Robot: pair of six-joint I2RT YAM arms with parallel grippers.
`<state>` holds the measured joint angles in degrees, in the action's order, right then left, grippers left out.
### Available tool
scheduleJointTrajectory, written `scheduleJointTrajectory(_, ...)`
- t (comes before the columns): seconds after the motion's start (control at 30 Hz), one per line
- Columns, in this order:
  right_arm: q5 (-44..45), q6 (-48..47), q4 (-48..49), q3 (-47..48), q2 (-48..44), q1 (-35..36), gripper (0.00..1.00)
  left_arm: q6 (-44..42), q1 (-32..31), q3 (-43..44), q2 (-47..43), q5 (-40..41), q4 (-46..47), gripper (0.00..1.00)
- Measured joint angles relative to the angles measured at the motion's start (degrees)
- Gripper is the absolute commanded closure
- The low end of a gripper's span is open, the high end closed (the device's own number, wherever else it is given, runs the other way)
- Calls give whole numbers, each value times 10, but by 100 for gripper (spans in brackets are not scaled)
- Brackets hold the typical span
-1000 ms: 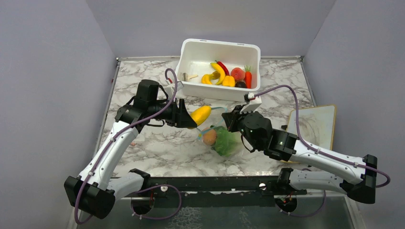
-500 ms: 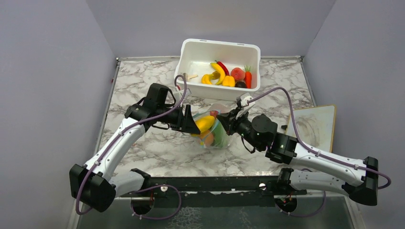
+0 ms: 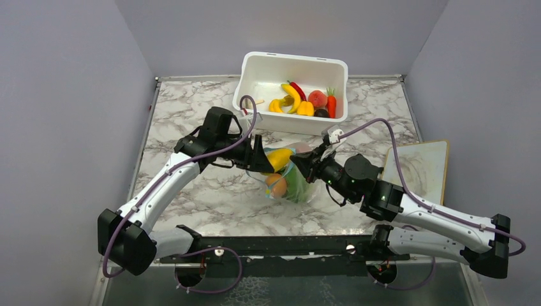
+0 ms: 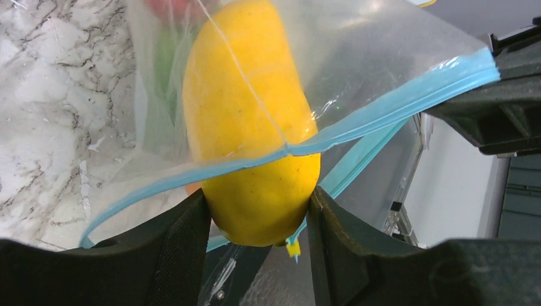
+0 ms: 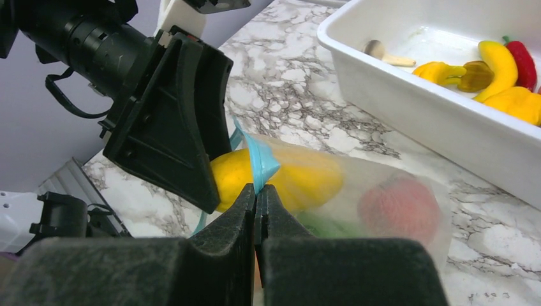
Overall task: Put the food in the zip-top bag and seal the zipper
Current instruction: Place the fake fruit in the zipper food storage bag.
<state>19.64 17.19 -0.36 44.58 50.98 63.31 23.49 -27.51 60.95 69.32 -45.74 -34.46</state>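
Note:
My left gripper (image 3: pixel 265 160) (image 4: pixel 258 220) is shut on the yellow oval fruit (image 3: pixel 279 157) (image 4: pixel 252 121), whose far end sits inside the mouth of the clear zip-top bag (image 3: pixel 292 182) (image 4: pixel 357 57). My right gripper (image 3: pixel 305 161) (image 5: pixel 258 197) is shut on the bag's light-blue zipper strip (image 5: pixel 258 162) (image 4: pixel 395 105), holding the mouth up. Inside the bag lie a green lettuce (image 3: pixel 295 182), a peach (image 3: pixel 276 185) and a pink-red fruit (image 5: pixel 399 204).
The white tub (image 3: pixel 255 67) stands at the back with bananas, a red pepper, a carrot and other toy food (image 3: pixel 300 102). A wooden-edged whiteboard (image 3: pixel 418 169) lies at the right. Grey walls close in on the marble table (image 3: pixel 191 108).
My left gripper has carried the yellow fruit rightward from beside the bag into its mouth. My right gripper has lifted and tilted the bag's mouth toward it.

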Motion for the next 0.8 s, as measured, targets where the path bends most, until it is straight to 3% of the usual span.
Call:
scheduleJointTrajectory(0.2, -12, 12, 0, 0, 5, 0, 99, 5, -2, 0, 8, 6, 16, 55)
scheduleJointTrajectory(0.47, -13, 22, 0, 0, 20, 0, 99, 9, -6, 2, 8, 14, 21, 27)
scheduleJointTrajectory(0.8, -4, 35, -30, 17, 31, 0, 99, 6, -6, 5, -11, 34, 26, 23)
